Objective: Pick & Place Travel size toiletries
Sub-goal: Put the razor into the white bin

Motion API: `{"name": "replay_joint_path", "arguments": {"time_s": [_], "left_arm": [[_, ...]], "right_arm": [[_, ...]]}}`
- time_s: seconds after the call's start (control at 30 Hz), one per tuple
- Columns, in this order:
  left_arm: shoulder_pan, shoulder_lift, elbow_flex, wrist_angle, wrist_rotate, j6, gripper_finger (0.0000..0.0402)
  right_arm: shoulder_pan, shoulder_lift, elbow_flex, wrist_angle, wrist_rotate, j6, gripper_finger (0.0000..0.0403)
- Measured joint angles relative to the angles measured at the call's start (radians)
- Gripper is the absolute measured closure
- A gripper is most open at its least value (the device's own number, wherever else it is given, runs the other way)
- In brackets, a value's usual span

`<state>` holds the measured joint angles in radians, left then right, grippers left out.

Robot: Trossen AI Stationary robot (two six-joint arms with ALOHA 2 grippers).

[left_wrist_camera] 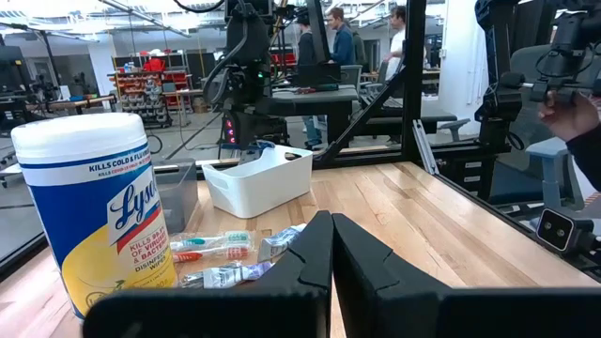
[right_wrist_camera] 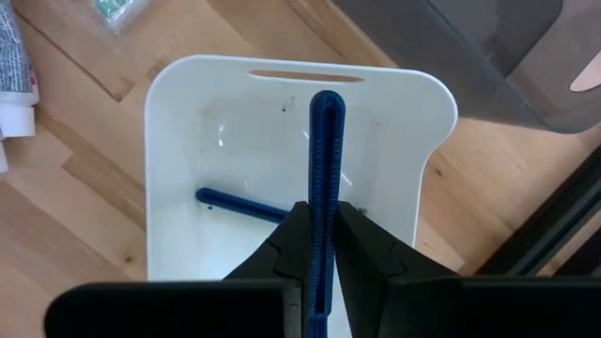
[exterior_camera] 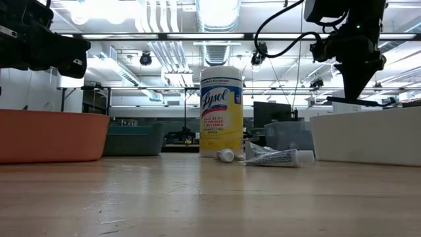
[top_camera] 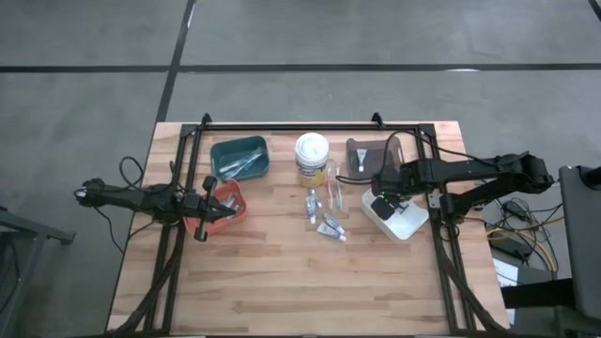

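Several travel size toiletries lie at mid-table: small tubes [top_camera: 331, 228] and pastel toothbrushes [left_wrist_camera: 211, 246] in front of the tub. My right gripper [right_wrist_camera: 325, 218] hangs over the white bin [right_wrist_camera: 188, 122] at the table's right, shut on a slim dark-blue razor [right_wrist_camera: 325, 150]. Another dark-blue item [right_wrist_camera: 239, 204] lies flat on that bin's floor. My left gripper [left_wrist_camera: 331, 253] is shut on nothing and points level over the orange bin [top_camera: 230, 202] at the table's left. My right gripper pinches the razor's ribbed handle [right_wrist_camera: 325, 202] between its two fingers. The fingers come from above, pointing steeply down, and the handle lies crosswise to them. It is held about level above the white bin.
A large white tub with a yellow label [top_camera: 312, 155] stands at the back centre. A teal bin [top_camera: 239, 158] is at the back left and a grey bin [top_camera: 371, 155] at the back right. Bare wood fills the near half of the table [top_camera: 300, 291]. People stand in the room beyond [left_wrist_camera: 343, 38].
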<state>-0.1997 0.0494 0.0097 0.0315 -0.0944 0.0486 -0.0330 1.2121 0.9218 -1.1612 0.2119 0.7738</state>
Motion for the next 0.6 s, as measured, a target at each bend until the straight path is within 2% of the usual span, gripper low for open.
{"name": "replay_joint_path", "arguments": {"time_s": [0.4,0.6], "left_arm": [[0.000,0.000,0.000,0.000,0.000,0.000,0.0394],[0.000,0.000,0.000,0.000,0.000,0.000,0.0394]], "right_arm": [[0.000,0.000,0.000,-0.002,0.079,-0.034,0.0371],[0.000,0.000,0.000,-0.001,0.079,-0.017,0.0322]]}}
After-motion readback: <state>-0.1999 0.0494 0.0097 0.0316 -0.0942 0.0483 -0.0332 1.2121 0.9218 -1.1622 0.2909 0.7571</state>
